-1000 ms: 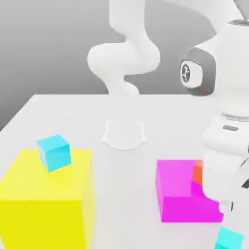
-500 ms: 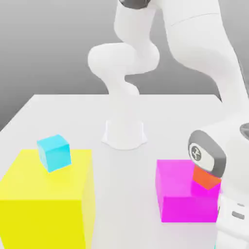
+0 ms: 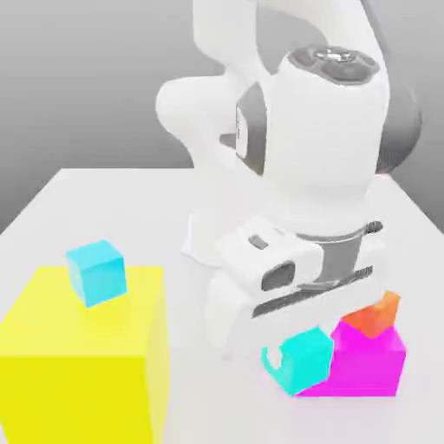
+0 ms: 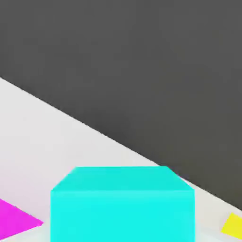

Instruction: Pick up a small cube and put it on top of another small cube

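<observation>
The turquoise cube [image 3: 305, 361] is seen in the exterior view held at the lower end of the white arm [image 3: 312, 165], in front of the magenta block [image 3: 368, 364] and clear of the surface [image 3: 104, 208]. The fingers [image 3: 276, 357] are clenched on this cube; one finger is seen as a pale hooked shape against the cube's side toward the exterior view's left. An orange cube [image 3: 375, 314] rests on the magenta block, partly covered by the hand. At the exterior view's left, the sky-blue cube [image 3: 97, 271] sits on top of the large yellow block [image 3: 82, 364], near its rear edge and well apart from the held cube. In the hand view, the turquoise cube [image 4: 123, 204] is shown close up, with its top face and one side face visible. Beyond it the pale surface [image 4: 42, 137] is seen running to a slanted edge against a dark background, with a corner of the magenta block [image 4: 14, 221] and a corner of the yellow block [image 4: 232, 226] at the margins.
</observation>
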`<state>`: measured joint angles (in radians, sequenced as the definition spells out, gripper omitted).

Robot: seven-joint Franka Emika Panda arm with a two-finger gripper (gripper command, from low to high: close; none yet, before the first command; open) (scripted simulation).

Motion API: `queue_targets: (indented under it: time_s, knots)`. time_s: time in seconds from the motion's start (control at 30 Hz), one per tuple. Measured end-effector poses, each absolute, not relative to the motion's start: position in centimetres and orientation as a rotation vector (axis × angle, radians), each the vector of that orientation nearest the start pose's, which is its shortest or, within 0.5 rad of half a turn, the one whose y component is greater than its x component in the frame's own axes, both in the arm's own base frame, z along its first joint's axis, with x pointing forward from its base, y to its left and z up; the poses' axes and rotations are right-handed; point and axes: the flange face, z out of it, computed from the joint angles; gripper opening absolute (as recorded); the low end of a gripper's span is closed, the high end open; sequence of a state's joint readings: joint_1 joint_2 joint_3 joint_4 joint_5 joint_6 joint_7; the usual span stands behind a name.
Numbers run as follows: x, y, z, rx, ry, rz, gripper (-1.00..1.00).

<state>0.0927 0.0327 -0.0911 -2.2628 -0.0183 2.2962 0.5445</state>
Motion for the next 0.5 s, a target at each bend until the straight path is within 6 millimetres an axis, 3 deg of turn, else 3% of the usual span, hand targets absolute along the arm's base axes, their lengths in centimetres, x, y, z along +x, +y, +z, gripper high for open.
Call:
queue_targets:
  time_s: [0.07,0.27,0.33,0.4,0.43,0.5]
  knots:
    - [50.9,-4.2,37.3,-2.973,1.057,-0.008,-1.0]
    - [44.6,-13.5,44.4,-2.684,1.63,0.0,-1.0]
    - [43.5,-14.8,43.5,-2.627,1.713,0.002,-1.0]
    - [43.2,-15.2,40.9,-2.613,1.734,0.003,-1.0]
    - [43.1,-15.2,39.8,-2.61,1.738,0.002,1.0]
    - [43.1,-15.2,39.8,-2.61,1.738,0.002,1.0]
